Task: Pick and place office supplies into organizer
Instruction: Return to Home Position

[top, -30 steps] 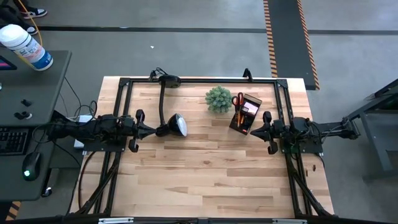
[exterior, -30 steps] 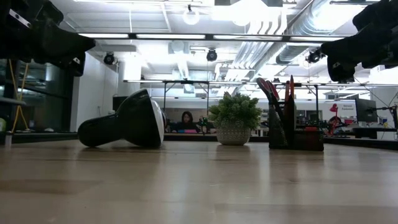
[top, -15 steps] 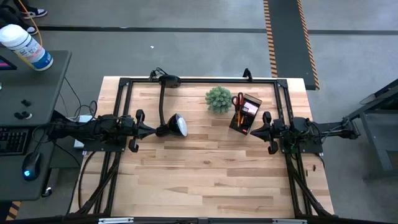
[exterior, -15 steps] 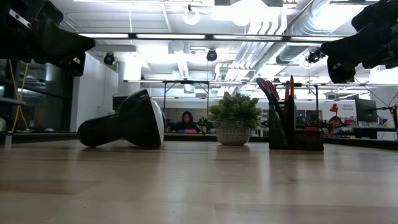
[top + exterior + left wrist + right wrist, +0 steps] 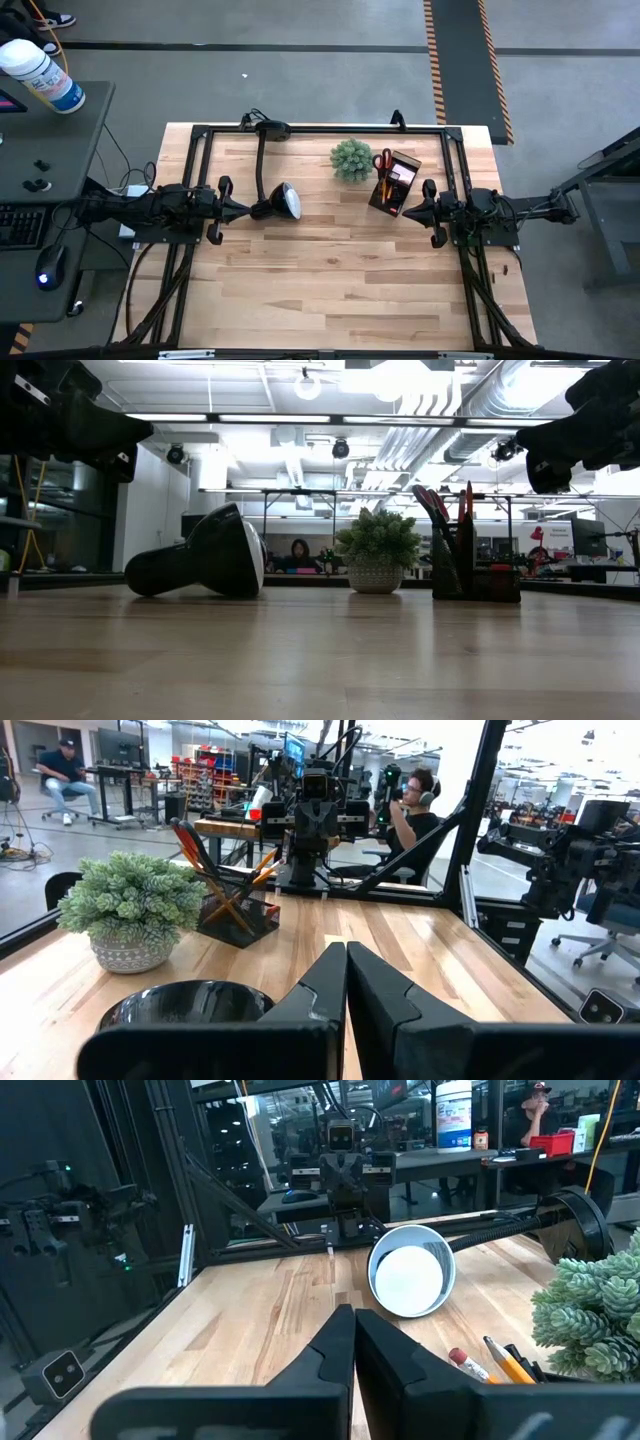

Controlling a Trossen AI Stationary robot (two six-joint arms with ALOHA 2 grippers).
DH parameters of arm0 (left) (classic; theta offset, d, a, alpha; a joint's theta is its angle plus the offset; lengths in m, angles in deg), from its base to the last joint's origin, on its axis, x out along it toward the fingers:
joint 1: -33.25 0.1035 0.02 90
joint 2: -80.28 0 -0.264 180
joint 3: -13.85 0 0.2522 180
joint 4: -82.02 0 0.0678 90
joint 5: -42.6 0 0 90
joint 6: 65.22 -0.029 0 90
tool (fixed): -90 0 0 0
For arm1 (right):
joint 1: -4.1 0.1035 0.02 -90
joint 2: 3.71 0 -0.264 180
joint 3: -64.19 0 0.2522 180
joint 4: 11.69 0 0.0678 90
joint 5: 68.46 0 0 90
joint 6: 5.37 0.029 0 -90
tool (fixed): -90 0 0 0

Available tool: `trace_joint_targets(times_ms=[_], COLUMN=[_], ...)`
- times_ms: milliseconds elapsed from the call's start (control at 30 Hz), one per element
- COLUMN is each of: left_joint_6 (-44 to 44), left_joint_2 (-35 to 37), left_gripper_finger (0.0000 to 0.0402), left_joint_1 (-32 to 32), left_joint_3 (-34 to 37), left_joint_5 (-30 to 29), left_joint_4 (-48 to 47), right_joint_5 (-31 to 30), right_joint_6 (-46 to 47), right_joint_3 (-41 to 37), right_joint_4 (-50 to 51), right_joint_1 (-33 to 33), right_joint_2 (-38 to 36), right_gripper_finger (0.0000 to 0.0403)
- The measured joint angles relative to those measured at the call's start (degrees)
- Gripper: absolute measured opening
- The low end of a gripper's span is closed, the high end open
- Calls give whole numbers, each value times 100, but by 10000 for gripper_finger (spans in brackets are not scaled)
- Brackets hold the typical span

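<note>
Wood table (image 5: 330,280): organizer (image 5: 394,184), upper right of centre, holds scissors (image 5: 383,163) and pencils (image 5: 384,189). Left gripper (image 5: 244,209) mid-left, right gripper (image 5: 404,211) mid-right, both pressed together.

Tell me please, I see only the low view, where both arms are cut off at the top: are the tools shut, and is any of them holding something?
Observer: The left tool is shut and empty; its wrist view shows the fingers pressed together.
Operator: And the other one?
Observer: The right tool is also shut, with nothing between its fingers.
Operator: Is the pink pad inside the organizer? I see only scissors sticking out.
Observer: Yes. From above, the pad lies inside the organizer, next to the scissors.
</note>
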Motion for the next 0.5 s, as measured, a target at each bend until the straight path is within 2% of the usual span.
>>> trace_joint_targets(times_ms=[500], left_joint_6=[0], left_joint_2=[0], left_gripper_finger=[1], left_joint_1=[0], left_joint_3=[0], left_joint_5=[1], left_joint_4=[-1], right_joint_5=[2], right_joint_6=[-2], right_joint_3=[0], right_joint_4=[0], right_joint_1=[0], right_joint_2=[0], right_gripper_finger=[5])
